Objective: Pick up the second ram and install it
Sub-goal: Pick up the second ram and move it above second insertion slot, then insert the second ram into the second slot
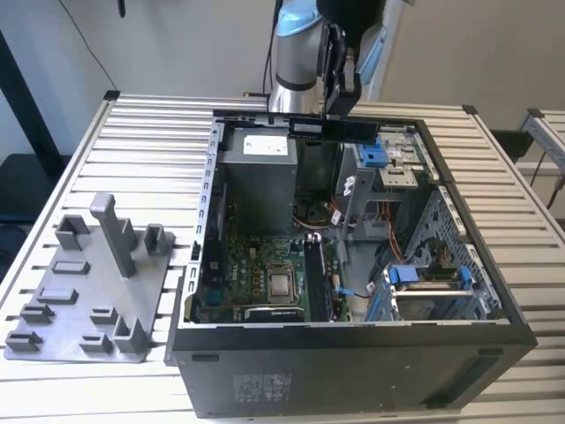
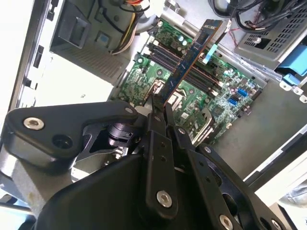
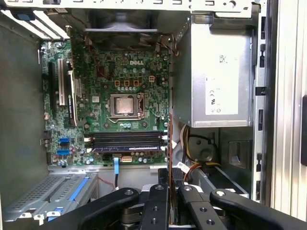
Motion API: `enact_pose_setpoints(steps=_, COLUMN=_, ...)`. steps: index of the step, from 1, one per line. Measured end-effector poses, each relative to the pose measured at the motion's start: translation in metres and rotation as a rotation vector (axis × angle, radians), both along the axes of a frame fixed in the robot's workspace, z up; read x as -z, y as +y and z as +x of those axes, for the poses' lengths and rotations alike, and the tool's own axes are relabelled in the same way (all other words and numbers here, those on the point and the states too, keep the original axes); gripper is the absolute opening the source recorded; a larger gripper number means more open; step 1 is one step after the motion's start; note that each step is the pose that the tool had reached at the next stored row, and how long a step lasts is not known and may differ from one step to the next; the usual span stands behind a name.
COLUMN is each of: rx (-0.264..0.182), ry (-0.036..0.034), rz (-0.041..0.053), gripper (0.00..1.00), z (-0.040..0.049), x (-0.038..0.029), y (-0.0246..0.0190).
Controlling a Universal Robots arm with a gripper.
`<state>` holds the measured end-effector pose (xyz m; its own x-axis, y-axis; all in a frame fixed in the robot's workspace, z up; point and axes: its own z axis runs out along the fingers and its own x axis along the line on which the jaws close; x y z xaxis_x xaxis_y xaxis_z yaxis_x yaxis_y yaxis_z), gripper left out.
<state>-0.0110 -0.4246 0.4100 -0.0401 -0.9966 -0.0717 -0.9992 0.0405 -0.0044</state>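
Your gripper (image 2: pixel 162 103) is clamped tight on the second ram (image 2: pixel 192 57), with the motherboard slots (image 3: pixel 127 141) well below the fingertips. Looks like the carry stage; seating needs dead-straight alignment.

A white label (image 1: pixel 265 144) of fine print sits on the power supply (image 1: pixel 256 190), at twelve o'clock inside the computer case (image 1: pixel 371 353) in the exterior view. Another printed label (image 1: pixel 262 387) stands on the case's outer panel at six o'clock. The second ram (image 1: pixel 344 129) bears a pale sticker (image 1: pixel 306 129). All three are too small to make out. In the first wrist view, white lettering (image 3: pixel 135 63) marks the motherboard (image 3: pixel 96 72).
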Motion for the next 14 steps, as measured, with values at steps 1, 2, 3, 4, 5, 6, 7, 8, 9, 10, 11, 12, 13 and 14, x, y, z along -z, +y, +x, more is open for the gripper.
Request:
enact_pose_setpoints(steps=1, rx=0.000, ry=0.0000, rz=0.0001, gripper=0.14, z=0.0000, x=0.0000, y=0.0001)
enact_pose_setpoints(steps=2, rx=0.000, ry=0.0000, rz=0.0000, gripper=0.14, z=0.0000, x=0.0000, y=0.0002)
enact_pose_setpoints(steps=3, rx=0.000, ry=0.0000, rz=0.0001, gripper=0.14, z=0.0000, x=0.0000, y=0.0002)
enact_pose_setpoints(steps=4, rx=0.000, ry=0.0000, rz=0.0001, gripper=0.14, z=0.0000, x=0.0000, y=0.0002)
enact_pose_setpoints(steps=5, rx=0.000, ry=0.0000, rz=0.0001, gripper=0.14, z=0.0000, x=0.0001, y=0.0002)
enact_pose_setpoints(steps=6, rx=0.000, ry=0.0000, rz=0.0001, gripper=0.14, z=0.0000, x=0.0000, y=0.0002)
enact_pose_setpoints(steps=7, rx=0.000, ry=0.0000, rz=0.0000, gripper=0.14, z=0.0000, x=0.0000, y=0.0002)
enact_pose_setpoints(steps=8, rx=0.000, ry=-0.0001, rz=0.0001, gripper=0.14, z=0.0000, x=0.0001, y=0.0002)
enact_pose_setpoints(steps=9, rx=0.000, ry=0.0000, rz=0.0001, gripper=0.14, z=0.0000, x=0.0000, y=0.0002)
enact_pose_setpoints(steps=10, rx=0.000, ry=0.0000, rz=0.0000, gripper=0.14, z=0.0000, x=0.0000, y=0.0002)
enact_pose_setpoints(steps=11, rx=0.000, ry=0.0000, rz=0.0000, gripper=0.14, z=0.0000, x=0.0000, y=0.0002)
enact_pose_setpoints(steps=12, rx=0.000, ry=0.0000, rz=0.0001, gripper=0.14, z=0.0000, x=0.0000, y=0.0002)
enact_pose_setpoints(steps=13, rx=0.001, ry=0.0000, rz=0.0001, gripper=0.14, z=0.0000, x=0.0000, y=0.0002)
enact_pose_setpoints(steps=14, rx=0.004, ry=0.0000, rz=0.0000, gripper=0.14, z=0.0000, x=0.0000, y=0.0002)
